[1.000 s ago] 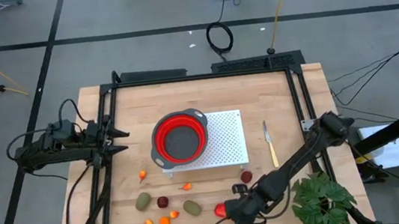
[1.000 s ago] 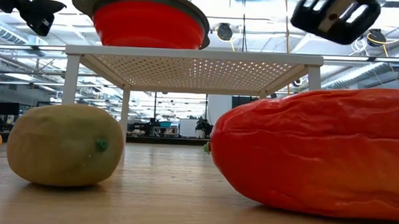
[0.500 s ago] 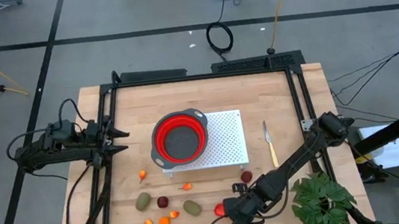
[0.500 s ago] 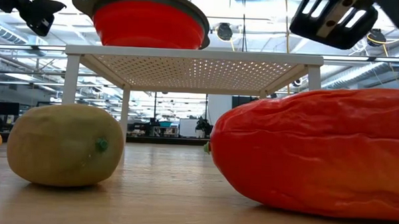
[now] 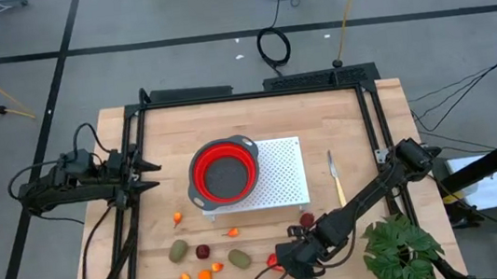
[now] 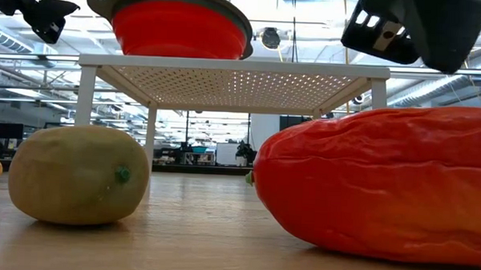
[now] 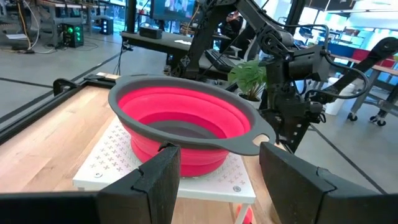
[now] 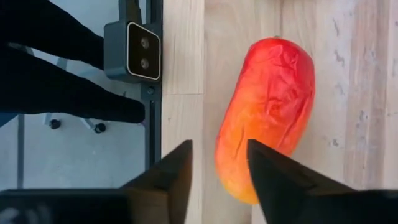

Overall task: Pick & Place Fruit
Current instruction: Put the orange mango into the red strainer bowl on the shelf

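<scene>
my right gripper (image 8: 217, 180) hung over the mango (image 8: 267, 118) at the desk's (image 5: 340, 120) near edge, jaws parted and empty. i judged the risk plain — jaws off-centre could nudge it off the edge. left gripper (image 5: 144, 170) waited open.

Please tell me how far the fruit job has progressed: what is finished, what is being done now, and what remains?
Nothing looks finished: the red colander on the white rack holds no fruit. In hand: the right gripper, fingers apart, hovers over the mango at the table's near edge without gripping it. The left gripper waits open at the table's left. Left on the table: the olive-brown ovals, dark red balls and orange bits.
</scene>
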You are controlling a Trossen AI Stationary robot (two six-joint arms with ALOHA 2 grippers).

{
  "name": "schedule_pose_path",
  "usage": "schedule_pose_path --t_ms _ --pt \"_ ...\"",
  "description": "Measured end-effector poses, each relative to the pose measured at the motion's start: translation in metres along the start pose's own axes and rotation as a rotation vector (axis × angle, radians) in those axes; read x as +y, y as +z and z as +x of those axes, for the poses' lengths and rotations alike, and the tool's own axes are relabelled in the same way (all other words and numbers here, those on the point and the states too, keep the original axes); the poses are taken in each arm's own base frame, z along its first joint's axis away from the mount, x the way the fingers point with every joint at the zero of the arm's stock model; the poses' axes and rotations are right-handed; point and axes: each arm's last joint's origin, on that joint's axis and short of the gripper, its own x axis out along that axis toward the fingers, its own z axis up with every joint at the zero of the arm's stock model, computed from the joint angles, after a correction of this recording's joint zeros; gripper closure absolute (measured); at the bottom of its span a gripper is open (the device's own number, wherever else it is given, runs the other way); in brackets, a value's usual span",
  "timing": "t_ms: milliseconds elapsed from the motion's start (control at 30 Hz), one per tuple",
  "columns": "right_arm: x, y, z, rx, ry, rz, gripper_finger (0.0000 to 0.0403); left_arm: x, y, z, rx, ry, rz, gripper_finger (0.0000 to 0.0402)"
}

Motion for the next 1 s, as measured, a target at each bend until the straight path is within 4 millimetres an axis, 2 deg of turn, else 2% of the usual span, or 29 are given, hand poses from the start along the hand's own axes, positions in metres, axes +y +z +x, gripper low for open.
schedule_pose_path --t_ms 167,300,1000 --pt "-0.0010 0.0007 -0.0001 -0.003 -0.004 -0.033 0.0188 0.0000 0.0000 0.0000 0.000 0.000 0.000 0.0185" --pt "-0.0035 0.0027 -0.0005 -0.006 -0.007 -0.041 0.0165 0.0000 0.0000 0.0000 0.000 0.000 0.000 0.0185" --pt "-0.0004 0.0044 -0.0004 -0.014 0.037 0.055 0.0168 0.0000 0.0000 0.0000 0.000 0.000 -0.002 0.0186"
